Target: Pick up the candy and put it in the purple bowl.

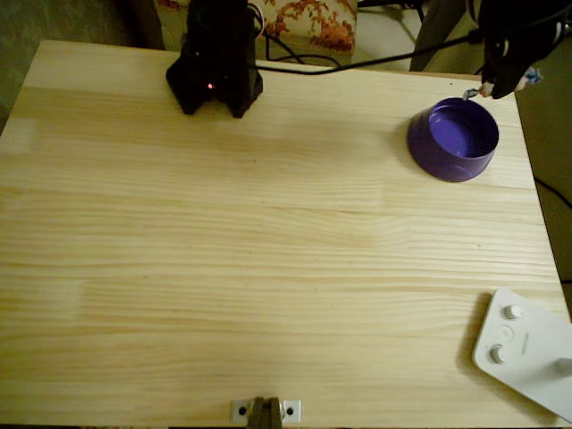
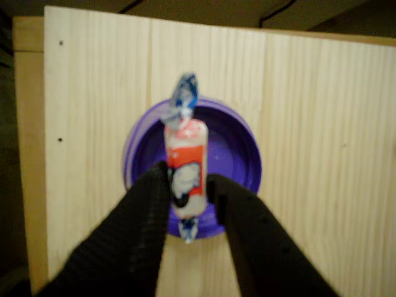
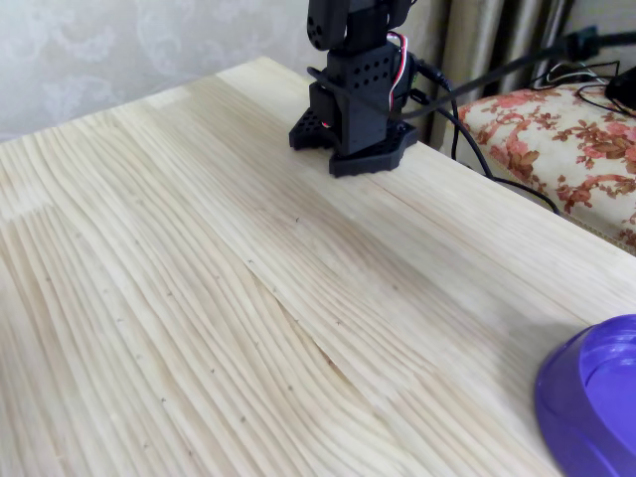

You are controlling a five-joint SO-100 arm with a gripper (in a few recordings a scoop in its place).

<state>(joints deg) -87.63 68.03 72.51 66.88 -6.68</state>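
Observation:
In the wrist view my gripper [image 2: 187, 185] is shut on the candy [image 2: 185, 164], a white and orange-red wrapped sweet with twisted bluish ends, held lengthwise between the two black fingers. Straight below it lies the purple bowl [image 2: 238, 154], its hollow empty. From overhead the bowl [image 1: 453, 139] stands at the table's far right, and the gripper [image 1: 500, 85] hangs over its upper right rim with a bit of the candy [image 1: 534, 78] sticking out. The fixed view catches the bowl [image 3: 586, 397] at its bottom right corner.
The arm's black base [image 1: 214, 67] stands at the table's far edge, with cables trailing off behind it. A white device with round knobs [image 1: 523, 349] lies at the near right corner. A metal bracket [image 1: 264, 410] is fixed to the near edge.

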